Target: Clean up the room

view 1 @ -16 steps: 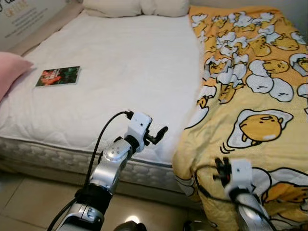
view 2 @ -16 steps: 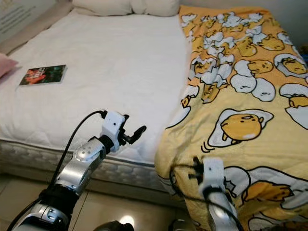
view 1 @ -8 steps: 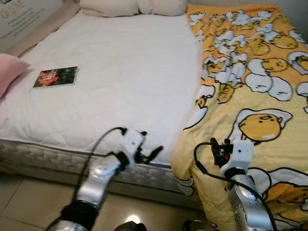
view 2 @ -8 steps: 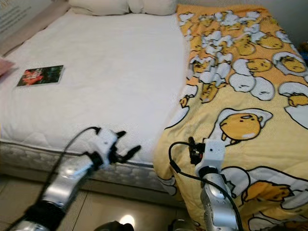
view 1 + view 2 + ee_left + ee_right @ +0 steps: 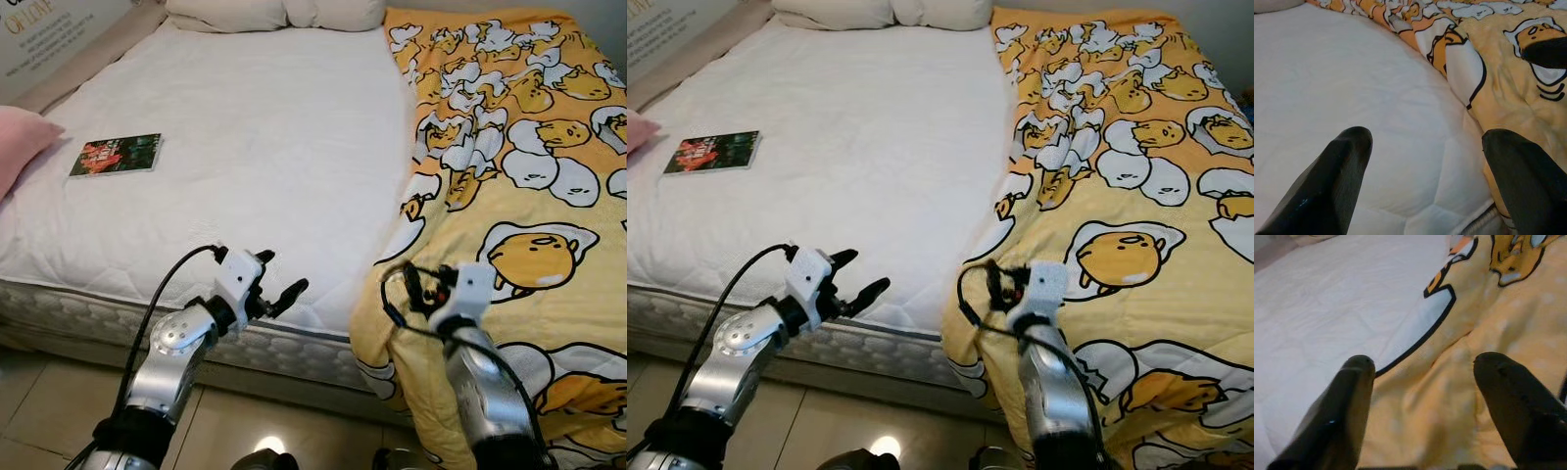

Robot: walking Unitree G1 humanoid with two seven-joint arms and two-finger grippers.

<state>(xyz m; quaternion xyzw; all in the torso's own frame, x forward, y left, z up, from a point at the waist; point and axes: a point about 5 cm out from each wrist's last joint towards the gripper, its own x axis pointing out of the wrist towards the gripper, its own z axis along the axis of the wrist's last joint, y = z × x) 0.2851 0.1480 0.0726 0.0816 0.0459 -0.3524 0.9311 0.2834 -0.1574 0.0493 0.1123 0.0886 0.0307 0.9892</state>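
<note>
A yellow blanket printed with egg figures covers the right half of the bed and hangs over its front edge. The left half is bare white mattress. A small book with a red and green cover lies flat near the mattress's left side. My left gripper is open, low over the mattress's front edge, just left of the blanket's border. My right gripper is open over the blanket's front left corner; in the right wrist view the blanket's fold lies between its fingers.
A pink pillow sticks in at the bed's left edge. Two white pillows lie at the head. A printed board leans at the far left. Beige tiled floor runs below the bed's front edge.
My right gripper has risen and reached forward to the blanket's front left corner. My left gripper dipped, then came back a little further left along the mattress edge.
</note>
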